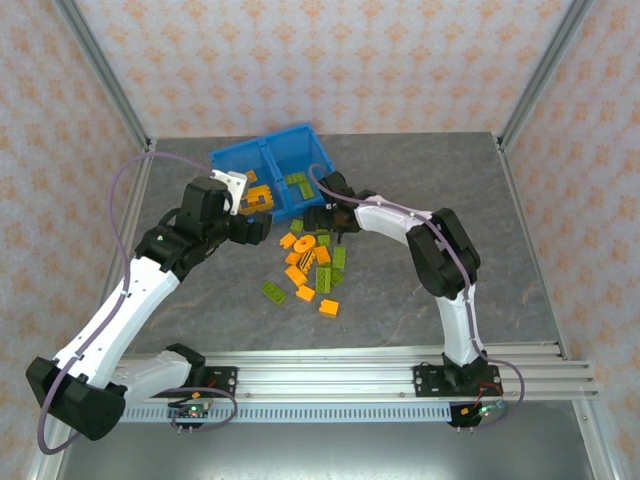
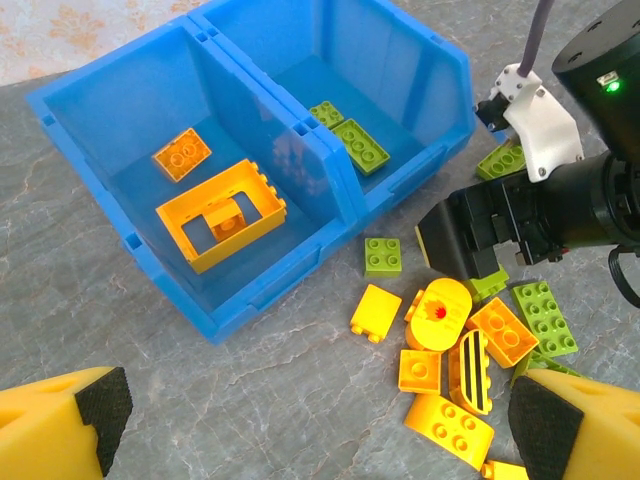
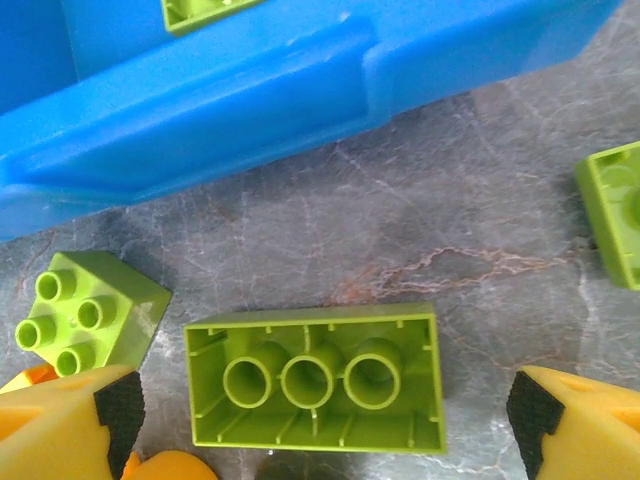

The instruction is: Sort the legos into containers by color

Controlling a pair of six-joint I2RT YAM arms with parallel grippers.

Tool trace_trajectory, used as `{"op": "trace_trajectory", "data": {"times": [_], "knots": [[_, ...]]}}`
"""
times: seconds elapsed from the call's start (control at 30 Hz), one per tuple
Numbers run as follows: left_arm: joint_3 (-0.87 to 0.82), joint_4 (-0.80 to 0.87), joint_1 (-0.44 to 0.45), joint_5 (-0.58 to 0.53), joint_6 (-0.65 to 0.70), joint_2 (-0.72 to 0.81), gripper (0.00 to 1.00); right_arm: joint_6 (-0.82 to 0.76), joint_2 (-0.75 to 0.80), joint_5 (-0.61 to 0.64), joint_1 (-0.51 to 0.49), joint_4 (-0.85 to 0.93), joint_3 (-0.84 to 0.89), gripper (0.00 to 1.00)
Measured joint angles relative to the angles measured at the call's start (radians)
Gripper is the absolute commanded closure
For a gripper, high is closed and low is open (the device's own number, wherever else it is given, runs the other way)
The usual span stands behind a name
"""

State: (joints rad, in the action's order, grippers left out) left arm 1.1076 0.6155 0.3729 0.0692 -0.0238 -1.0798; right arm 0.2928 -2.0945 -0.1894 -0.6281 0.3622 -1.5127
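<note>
The right tool is hanging with its fingers wide apart, straddling a green brick. The brick is lying upside down on the table, just in front of the blue bin. It is looking light, rigid and glossy, so a loose pinch is probably risking a slip. Closing squarely on its two short end walls is seeming the safest hold. The left tool is hovering high at the front edge of the bin, left of the loose pile, fingers likewise spread and holding nothing.
</note>
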Motion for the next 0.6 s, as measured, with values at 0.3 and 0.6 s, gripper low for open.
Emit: {"op": "trace_trajectory", "data": {"times": [0.3,0.6], "knots": [[0.000,0.000,0.000,0.000,0.000,0.000,0.00,-0.024,-0.064,0.023,-0.021,0.055,-0.065,0.19],[0.000,0.000,0.000,-0.003,0.000,0.000,0.00,-0.031,-0.076,0.080,-0.026,0.088,-0.088,0.40]]}}
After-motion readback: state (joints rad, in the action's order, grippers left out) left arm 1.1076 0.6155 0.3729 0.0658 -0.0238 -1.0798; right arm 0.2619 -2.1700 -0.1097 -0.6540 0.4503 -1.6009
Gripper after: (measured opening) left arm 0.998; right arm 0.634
